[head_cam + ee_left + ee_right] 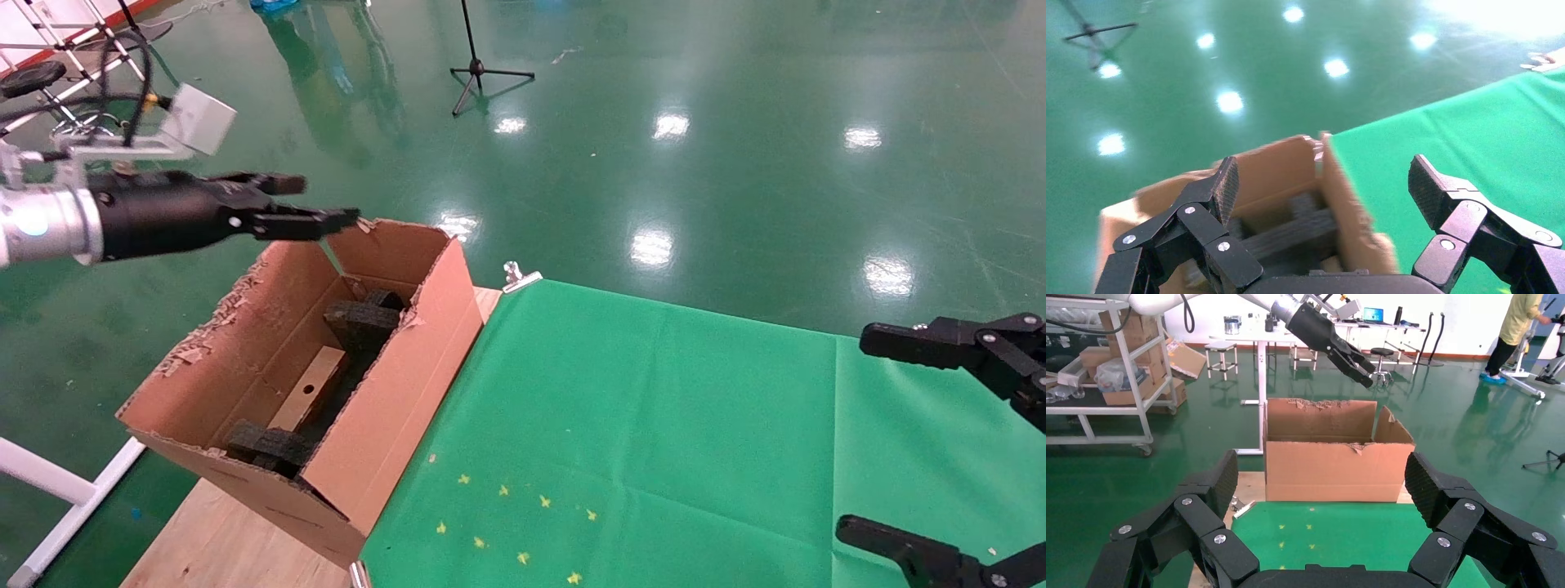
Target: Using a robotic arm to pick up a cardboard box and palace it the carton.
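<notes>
Cardboard box (309, 398) inside carton (392, 392), empty left gripper (315, 204) above.

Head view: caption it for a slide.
Left gripper open above the carton, where the cardboard box lies among black foam pieces; right gripper open over green cloth.

Rough, torn corrugated-cardboard carton (392, 392); matt green cloth (654, 425) over wooden table (221, 539); glossy green floor (735, 122)

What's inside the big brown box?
Inside the carton lie black foam pieces and the small cardboard box with a round hole. The carton's walls hide its floor and corners. The left hand hovers above it, open and empty.
</notes>
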Controlling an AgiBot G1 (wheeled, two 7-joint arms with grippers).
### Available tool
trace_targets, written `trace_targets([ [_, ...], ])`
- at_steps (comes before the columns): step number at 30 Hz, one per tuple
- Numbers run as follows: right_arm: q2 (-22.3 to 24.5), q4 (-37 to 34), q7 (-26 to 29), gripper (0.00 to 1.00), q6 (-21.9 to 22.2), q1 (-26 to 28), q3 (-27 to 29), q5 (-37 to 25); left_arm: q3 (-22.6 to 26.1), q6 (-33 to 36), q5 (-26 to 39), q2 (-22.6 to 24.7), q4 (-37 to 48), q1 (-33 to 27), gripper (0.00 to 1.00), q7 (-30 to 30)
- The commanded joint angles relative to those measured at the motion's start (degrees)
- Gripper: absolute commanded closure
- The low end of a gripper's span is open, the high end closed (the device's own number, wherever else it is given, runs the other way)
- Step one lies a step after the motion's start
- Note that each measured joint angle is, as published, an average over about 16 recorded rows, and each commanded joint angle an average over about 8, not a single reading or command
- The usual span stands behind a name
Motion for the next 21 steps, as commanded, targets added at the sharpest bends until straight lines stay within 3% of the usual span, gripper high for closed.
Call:
trace_targets([
  [1, 0.0, 0.0, 0.0, 0.0, 0.0, 0.0, 0.0, 0.0, -0.48, 0.79, -1.47, 0.29, -1.12, 0.97, 0.0, 0.91],
  [21, 0.01, 0.0, -0.02, 0.0, 0.01, 0.01, -0.03, 0.02, -5.22, 8.56, -16.03, 3.1, -12.14, 10.54, 0.0, 9.94],
])
